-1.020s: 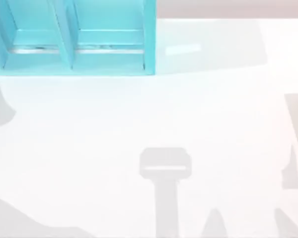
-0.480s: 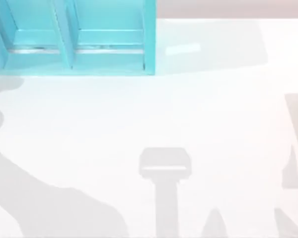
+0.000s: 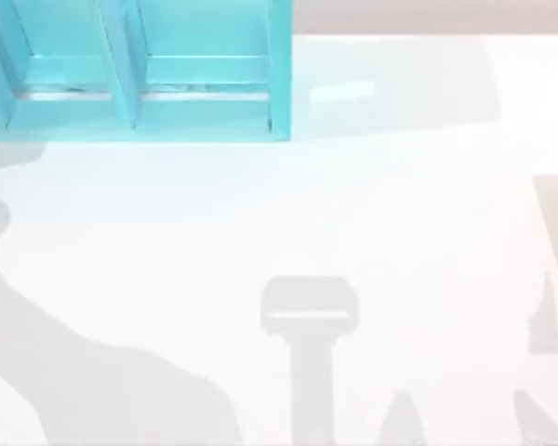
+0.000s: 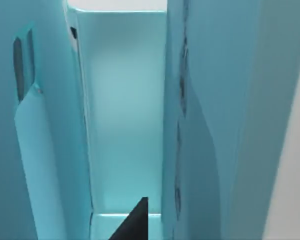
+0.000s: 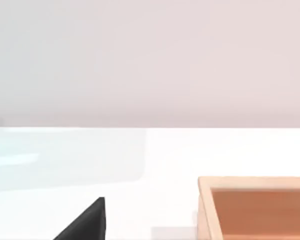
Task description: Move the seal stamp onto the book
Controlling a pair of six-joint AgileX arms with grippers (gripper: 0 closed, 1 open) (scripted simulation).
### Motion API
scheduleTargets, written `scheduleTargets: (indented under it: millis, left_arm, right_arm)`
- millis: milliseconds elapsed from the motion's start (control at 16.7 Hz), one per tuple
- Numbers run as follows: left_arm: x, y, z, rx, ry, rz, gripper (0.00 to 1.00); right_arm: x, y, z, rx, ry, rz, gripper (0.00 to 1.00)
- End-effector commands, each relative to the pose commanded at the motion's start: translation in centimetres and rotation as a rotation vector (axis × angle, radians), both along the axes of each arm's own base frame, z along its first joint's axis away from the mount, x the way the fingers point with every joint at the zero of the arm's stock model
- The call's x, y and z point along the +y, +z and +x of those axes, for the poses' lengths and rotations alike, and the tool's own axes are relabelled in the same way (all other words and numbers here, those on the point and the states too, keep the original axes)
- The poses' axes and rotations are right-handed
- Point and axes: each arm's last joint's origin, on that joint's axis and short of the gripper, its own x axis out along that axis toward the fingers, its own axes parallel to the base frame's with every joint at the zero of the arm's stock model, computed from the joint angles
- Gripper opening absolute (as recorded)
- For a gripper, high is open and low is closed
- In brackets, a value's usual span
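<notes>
Although the task called for the seal stamp to be set on the book, neither one could be made out at this moment, so no progress could be confirmed; judged from that, the whole job was still left: locate, grasp, carry, place.

A turquoise shelf unit (image 3: 139, 70) was seen at the far left of the white surface (image 3: 400, 214), with open compartments split by upright dividers. Grey shadows were cast across the near side of the surface.

From the left wrist view, the shelf unit (image 4: 125, 110) was seen close up, one narrow compartment dead ahead, with a dark fingertip (image 4: 132, 225) of the left hand at the frame edge. Whether that hand was open or closed could not be told.

From the right wrist view, an orange-brown open box (image 5: 255, 207) was seen on the surface, near a dark fingertip (image 5: 85, 222) of the right hand. Its state could not be told either.

Likely obstruction: shelf dividers crowding the left hand. Where the stamp sat could not be told.
</notes>
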Motion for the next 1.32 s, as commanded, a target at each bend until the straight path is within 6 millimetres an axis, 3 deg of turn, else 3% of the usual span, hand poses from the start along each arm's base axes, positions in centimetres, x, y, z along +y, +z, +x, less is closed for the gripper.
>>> scheduleTargets:
  millis: [660,1320]
  left_arm:
    - [0.00,0.00,0.00,0.000,0.000,0.000,0.02]
    - [0.21,0.44,-0.22,-0.001,0.002,0.002,0.00]
  right_arm:
    - [0.00,0.00,0.00,0.000,0.000,0.000,1.00]
    - [0.00,0.00,0.00,0.000,0.000,0.000,1.00]
